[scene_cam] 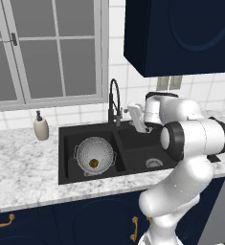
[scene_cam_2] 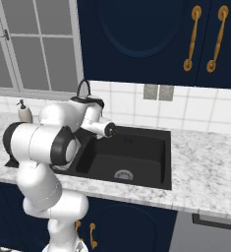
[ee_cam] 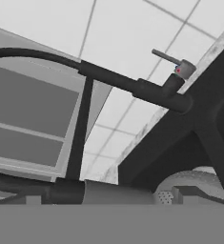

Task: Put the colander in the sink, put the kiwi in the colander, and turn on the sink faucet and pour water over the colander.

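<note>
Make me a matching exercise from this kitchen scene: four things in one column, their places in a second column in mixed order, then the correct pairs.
Things:
1. colander
2. kiwi
3. soap dispenser
4. sink faucet

Places:
A. on the marble counter, left of the sink
B. in the sink's left basin
C. at the back rim of the sink, above the divider between the basins
D. inside the metal bowl, at its bottom

Pairs: 1-B, 2-D, 3-A, 4-C
</note>
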